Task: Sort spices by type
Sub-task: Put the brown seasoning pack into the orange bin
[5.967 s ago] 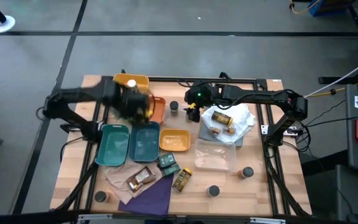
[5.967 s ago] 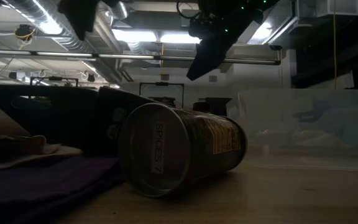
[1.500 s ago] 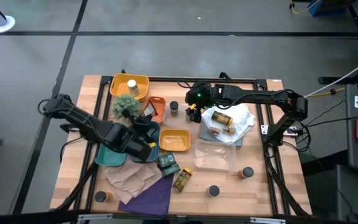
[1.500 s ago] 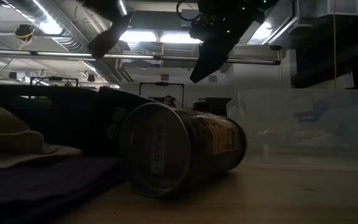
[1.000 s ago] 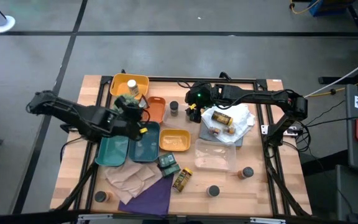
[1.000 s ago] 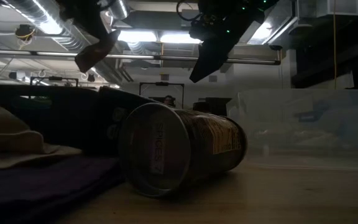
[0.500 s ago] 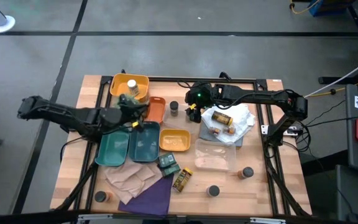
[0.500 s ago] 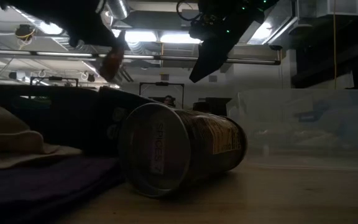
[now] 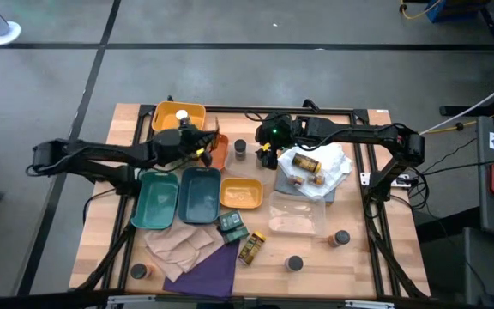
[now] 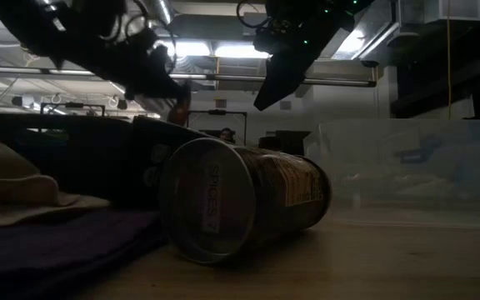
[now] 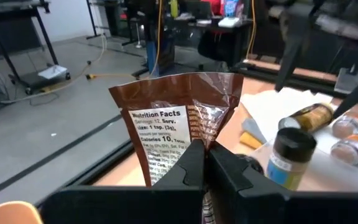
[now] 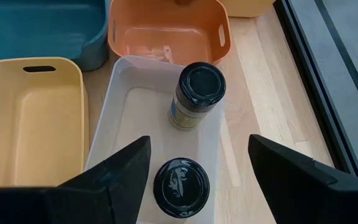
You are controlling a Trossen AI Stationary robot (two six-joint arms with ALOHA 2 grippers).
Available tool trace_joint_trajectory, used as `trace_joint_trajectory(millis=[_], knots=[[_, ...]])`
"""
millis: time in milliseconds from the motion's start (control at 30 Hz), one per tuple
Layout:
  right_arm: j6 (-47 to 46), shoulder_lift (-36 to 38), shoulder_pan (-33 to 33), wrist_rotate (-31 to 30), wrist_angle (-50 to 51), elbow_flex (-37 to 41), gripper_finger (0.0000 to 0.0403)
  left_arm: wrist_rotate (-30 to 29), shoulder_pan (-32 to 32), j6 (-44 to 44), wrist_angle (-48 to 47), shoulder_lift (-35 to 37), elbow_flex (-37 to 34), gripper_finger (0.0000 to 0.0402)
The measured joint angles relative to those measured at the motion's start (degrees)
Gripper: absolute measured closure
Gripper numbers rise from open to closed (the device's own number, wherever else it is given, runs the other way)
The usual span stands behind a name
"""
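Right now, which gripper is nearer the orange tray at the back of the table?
Left. The left gripper, shut on a brown spice pouch, is right at the orange tray. The right gripper hangs open farther off, over the white tray with two dark-lidded jars.

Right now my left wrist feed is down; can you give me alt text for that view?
The shut left gripper pinches a brown foil spice pouch with a white nutrition label, held upright. Beyond it stands a dark-lidded spice jar, and three more jars lie on white paper.
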State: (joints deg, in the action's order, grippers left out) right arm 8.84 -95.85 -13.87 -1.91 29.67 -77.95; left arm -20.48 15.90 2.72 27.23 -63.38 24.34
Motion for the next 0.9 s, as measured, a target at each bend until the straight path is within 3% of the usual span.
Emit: trace_joint_trajectory(millis=[400, 900], knots=[[0.0, 0.0, 0.0, 0.0, 0.0, 0.0, 0.0132, 0.6, 2.0, -2.1, 9.7, -13.5, 0.0, 0.0401], [0.0, 0.0, 0.0, 0.0, 0.0, 0.0, 0.0132, 0.4, 2.2, -3.4, 9.4, -18.2, 0.0, 0.0401]])
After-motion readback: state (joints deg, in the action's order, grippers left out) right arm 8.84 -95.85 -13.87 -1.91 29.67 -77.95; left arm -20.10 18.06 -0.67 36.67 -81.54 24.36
